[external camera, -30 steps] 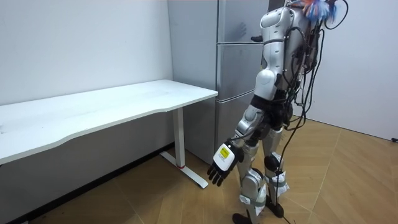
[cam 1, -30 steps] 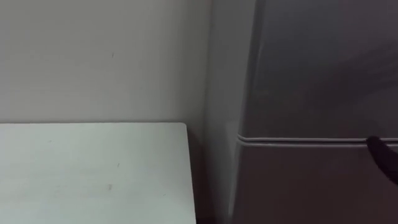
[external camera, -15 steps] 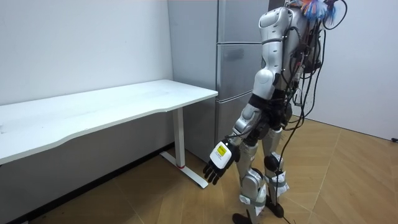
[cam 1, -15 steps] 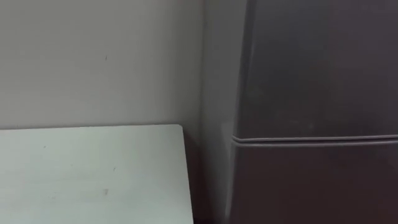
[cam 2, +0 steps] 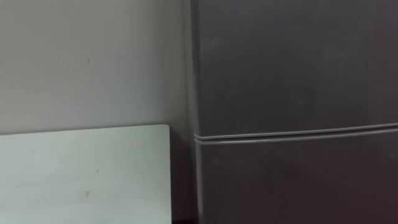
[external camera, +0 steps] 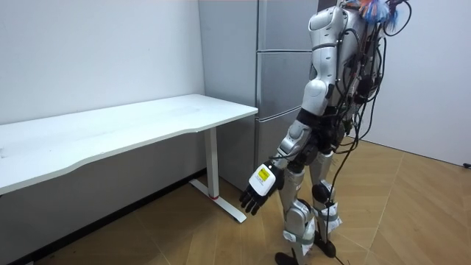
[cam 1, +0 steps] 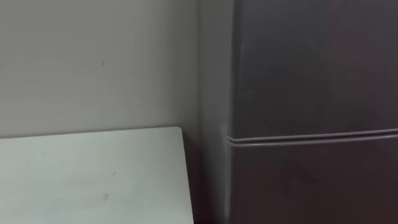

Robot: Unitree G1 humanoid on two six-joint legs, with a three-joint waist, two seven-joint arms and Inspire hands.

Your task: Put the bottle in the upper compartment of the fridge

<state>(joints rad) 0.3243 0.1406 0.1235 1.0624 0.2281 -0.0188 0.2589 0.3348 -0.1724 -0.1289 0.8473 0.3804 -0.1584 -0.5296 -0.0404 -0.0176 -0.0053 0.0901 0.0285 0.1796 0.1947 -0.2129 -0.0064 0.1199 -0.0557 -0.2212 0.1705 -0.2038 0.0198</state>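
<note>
I stand right in front of the grey fridge (external camera: 276,81). Its upper door (cam 1: 311,68) and lower door (cam 1: 311,186) are both closed, with the seam (cam 2: 292,132) between them running across the view. My left hand (external camera: 257,190) hangs low beside my leg, open and holding nothing.
A white table (cam 1: 87,174) stands to the left of the fridge against the pale wall (cam 1: 93,62), with a narrow gap between them. In the room view the table (external camera: 132,121) runs long toward that view's left, over a wooden floor (external camera: 412,213).
The dark tip of my right hand at the fridge seam one second ago has gone from the eye view. My left hand has swung slightly toward the table. The head view has shifted a little.
</note>
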